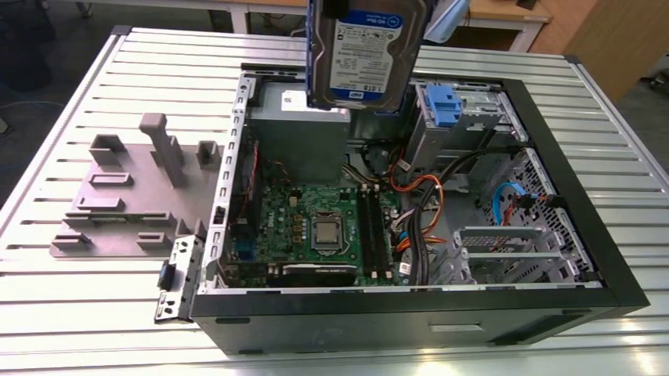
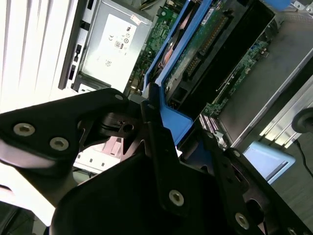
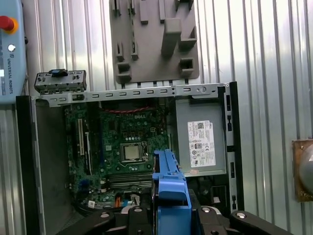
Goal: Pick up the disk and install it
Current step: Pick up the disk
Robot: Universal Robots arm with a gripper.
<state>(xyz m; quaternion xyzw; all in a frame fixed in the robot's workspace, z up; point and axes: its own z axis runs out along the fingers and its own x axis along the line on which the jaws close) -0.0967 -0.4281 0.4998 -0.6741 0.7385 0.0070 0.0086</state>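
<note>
The disk point(image 1: 368, 51), a silver hard drive with a white-and-blue label, hangs on edge above the rear of the open computer case point(image 1: 601, 258). It is clipped in a blue carrier frame point(image 3: 168, 188) that also appears in the second wrist view point(image 2: 178, 122). My gripper point(image 2: 161, 129) is shut on this frame, its black fingers point(image 2: 154, 147) pressed against the blue plastic. In the first wrist view the gripper point(image 3: 168, 215) holds the frame above the motherboard point(image 3: 127, 142). The drive's green circuit board point(image 2: 205, 44) faces the second wrist camera.
Inside the case lie a grey power supply point(image 1: 303, 141), a drive bay with a blue latch point(image 1: 444, 106), and orange and black cables point(image 1: 418, 196). A grey fixture plate point(image 1: 125, 196) sits on the ribbed table at the exterior view's left. A panel with a red button point(image 3: 6, 23) stands beside the case.
</note>
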